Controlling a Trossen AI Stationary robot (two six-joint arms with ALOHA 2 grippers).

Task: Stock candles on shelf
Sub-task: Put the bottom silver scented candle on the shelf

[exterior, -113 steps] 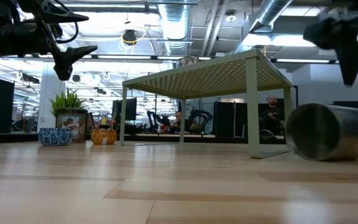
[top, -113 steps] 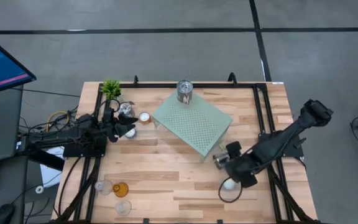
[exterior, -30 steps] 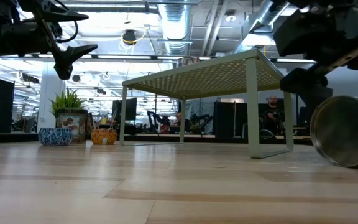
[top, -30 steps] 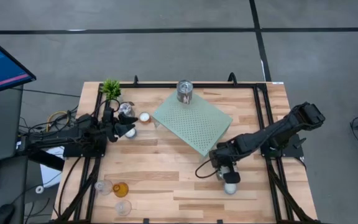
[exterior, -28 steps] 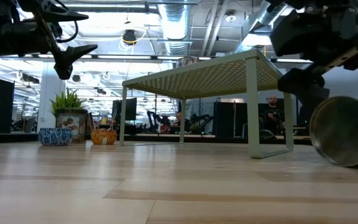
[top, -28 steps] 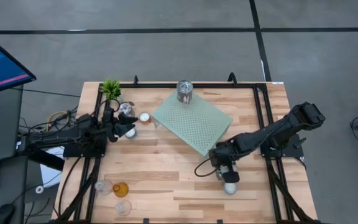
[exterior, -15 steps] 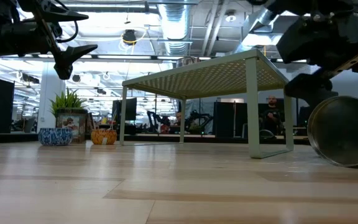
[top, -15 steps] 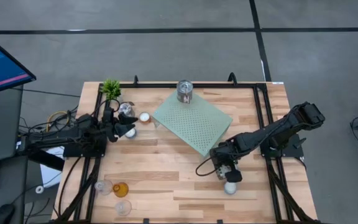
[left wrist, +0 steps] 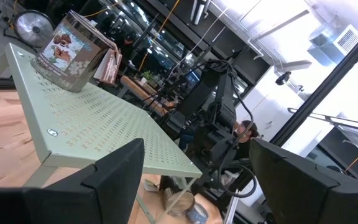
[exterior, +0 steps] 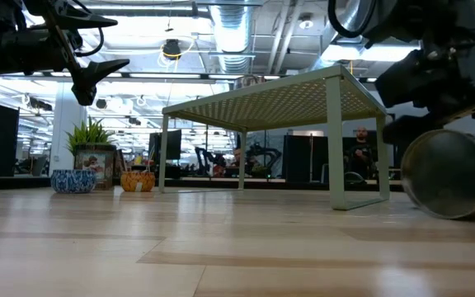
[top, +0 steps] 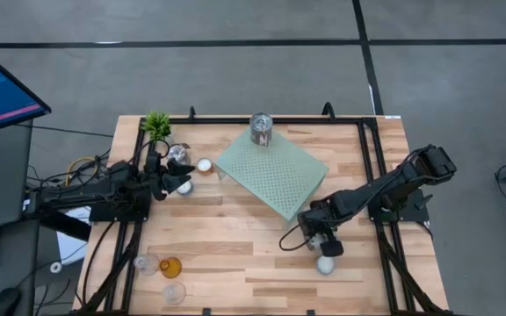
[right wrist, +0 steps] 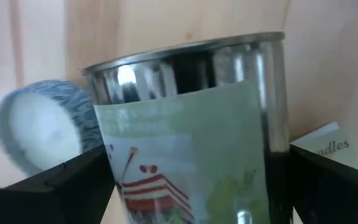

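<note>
Silver tin candle (right wrist: 191, 130) lying on its side on the wooden surface (top: 227, 237)
Right end effector (top: 321, 239) straddles it, fingers spread wide (not gripping), beside the mint-green perforated metal shelf (top: 272, 174); left end effector (top: 181, 178) open, empty

Pale mint-green perforated metal shelf (top: 272, 174): uniform hole grid. Shiny silver candle tin (right wrist: 191, 124): pale green label with red-and-white striped motif. Round candle beside it (right wrist: 42, 134): white centre, blue-patterned rim. Wooden tabletop (top: 227, 241): light planks.
</note>
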